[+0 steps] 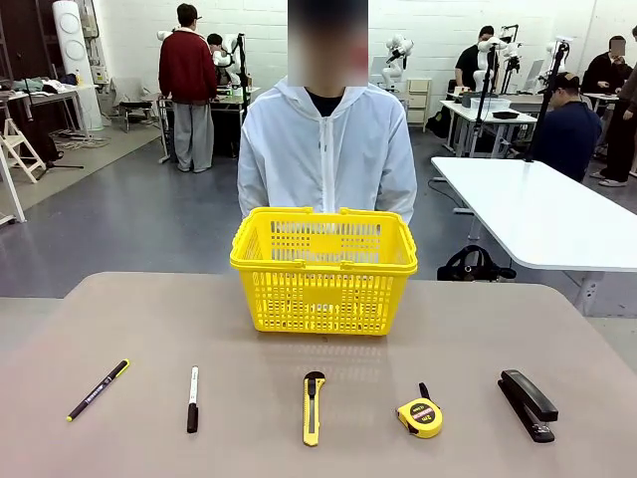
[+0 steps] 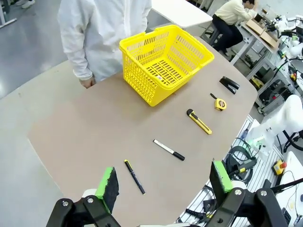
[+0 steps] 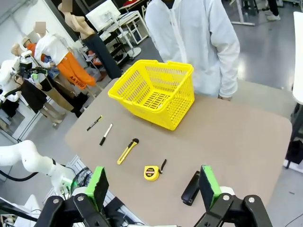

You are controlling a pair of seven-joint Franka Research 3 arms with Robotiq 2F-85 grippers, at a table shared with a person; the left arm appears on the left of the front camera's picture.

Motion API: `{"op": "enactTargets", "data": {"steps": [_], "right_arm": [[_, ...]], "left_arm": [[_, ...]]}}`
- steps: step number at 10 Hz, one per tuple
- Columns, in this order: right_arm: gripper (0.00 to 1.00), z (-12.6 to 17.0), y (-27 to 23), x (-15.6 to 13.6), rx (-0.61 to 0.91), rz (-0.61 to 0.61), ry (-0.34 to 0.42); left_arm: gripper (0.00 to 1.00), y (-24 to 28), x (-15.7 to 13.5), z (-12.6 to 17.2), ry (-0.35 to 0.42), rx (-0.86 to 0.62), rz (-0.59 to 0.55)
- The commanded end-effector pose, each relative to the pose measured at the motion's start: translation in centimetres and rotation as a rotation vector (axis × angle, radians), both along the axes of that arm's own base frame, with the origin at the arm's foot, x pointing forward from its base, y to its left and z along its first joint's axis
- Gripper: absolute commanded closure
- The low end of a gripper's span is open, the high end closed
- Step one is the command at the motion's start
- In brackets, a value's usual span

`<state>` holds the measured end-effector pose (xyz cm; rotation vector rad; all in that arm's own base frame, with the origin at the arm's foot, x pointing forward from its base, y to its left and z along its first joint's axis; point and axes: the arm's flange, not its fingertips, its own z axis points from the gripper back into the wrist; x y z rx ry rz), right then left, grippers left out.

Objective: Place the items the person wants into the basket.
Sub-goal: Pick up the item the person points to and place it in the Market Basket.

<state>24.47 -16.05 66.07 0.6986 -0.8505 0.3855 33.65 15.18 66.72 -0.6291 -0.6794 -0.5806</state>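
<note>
The left gripper [image 2: 163, 179] hangs high above the table's near left corner with its jaws spread wide, the green pads [image 2: 106, 182] well apart and nothing between them. The right gripper [image 3: 153, 183] hangs above the near right corner, also wide open and holding nothing. Below them, along the near edge of the table [image 1: 149, 319], five tools lie in a row, none touching another. From the robot's left these are the slim black pen [image 1: 98, 389] with its yellow-green end pointing toward the far edge, a white-and-black pen [image 1: 192, 398], the yellow box cutter [image 1: 313, 406] with its black tip toward the far edge, a round yellow tape measure [image 1: 420, 416] and a black stapler [image 1: 528, 403]. The yellow basket [image 1: 323, 267] stands upright at the middle of the far edge, well apart from the row, its handles folded down on the rim. Just behind it stands the person [image 1: 326, 159] in a white jacket, one hand [image 2: 86, 82] down at the far edge.
</note>
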Motion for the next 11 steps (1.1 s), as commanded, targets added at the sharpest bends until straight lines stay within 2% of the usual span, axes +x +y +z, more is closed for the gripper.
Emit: {"op": "enactTargets", "data": {"steps": [1, 11], "right_arm": [[0.0, 0.11, 0.06, 0.13, 0.007, 0.014, -0.017], [0.0, 0.11, 0.06, 0.13, 0.007, 0.014, -0.017]], "left_arm": [[0.0, 0.55, -0.08, -0.17, -0.008, -0.014, -0.01], [0.0, 0.55, -0.08, -0.17, -0.008, -0.014, -0.01]]}}
